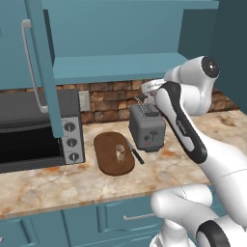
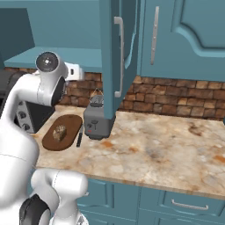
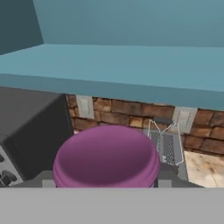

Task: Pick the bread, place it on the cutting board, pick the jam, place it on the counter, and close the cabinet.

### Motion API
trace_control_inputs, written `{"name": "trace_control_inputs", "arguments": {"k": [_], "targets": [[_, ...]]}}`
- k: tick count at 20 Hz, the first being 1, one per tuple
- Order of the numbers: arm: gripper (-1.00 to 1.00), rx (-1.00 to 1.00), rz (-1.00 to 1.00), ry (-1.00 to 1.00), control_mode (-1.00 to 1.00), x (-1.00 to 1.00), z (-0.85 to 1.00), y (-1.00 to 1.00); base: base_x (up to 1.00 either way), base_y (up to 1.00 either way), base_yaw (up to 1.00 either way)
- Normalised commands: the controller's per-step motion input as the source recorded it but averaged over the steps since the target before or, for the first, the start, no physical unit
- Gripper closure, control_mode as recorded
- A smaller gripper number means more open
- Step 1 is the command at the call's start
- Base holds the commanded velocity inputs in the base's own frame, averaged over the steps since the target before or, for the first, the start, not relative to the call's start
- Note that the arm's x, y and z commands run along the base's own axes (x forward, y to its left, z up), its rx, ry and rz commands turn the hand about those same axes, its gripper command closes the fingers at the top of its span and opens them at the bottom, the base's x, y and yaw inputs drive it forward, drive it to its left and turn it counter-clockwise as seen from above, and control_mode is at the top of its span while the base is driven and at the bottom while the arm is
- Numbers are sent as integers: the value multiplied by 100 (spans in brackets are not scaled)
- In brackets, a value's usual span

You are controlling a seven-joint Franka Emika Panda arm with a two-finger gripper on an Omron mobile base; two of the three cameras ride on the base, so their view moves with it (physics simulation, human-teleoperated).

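Jam (image 3: 106,156) sits close between the fingers of the tool (image 1: 147,99), held in a wide grip, magenta lid facing the hand camera. Tool hangs above the toaster (image 1: 147,129), below the cabinet's (image 1: 120,29) shelf edge. Bread (image 2: 59,132) lies on the cutting board (image 2: 70,127), left of the toaster; knife (image 1: 134,151) between them. Surface (image 2: 167,149) bare and roomy to the right. Cabinet door (image 2: 112,57) stands open, edge over the toaster. Brick wall (image 2: 176,96) behind.

We find the jam (image 3: 106,157) cut off at the hand view's bottom with its jar body hidden, and the toaster oven (image 1: 36,130) cropped at the left base view's left edge.
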Motion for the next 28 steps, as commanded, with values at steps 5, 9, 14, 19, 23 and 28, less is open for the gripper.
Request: {"name": "trace_control_inputs", "arguments": {"k": [5, 9, 14, 19, 23, 28], "targets": [[100, 0, 0, 0, -100, 0, -23, -15, 0, 0, 0], [100, 0, 0, 0, -100, 0, -23, -16, 0, 0, 0], [100, 0, 0, 0, -100, 0, -23, -22, 0, 0, 0], [100, 0, 0, 0, -100, -4, -33, -20, 0, 0, 0], [100, 0, 0, 0, -100, -5, -35, -11, 0, 0, 0], [100, 0, 0, 0, -100, -4, -32, -3, 0, 0, 0]]}}
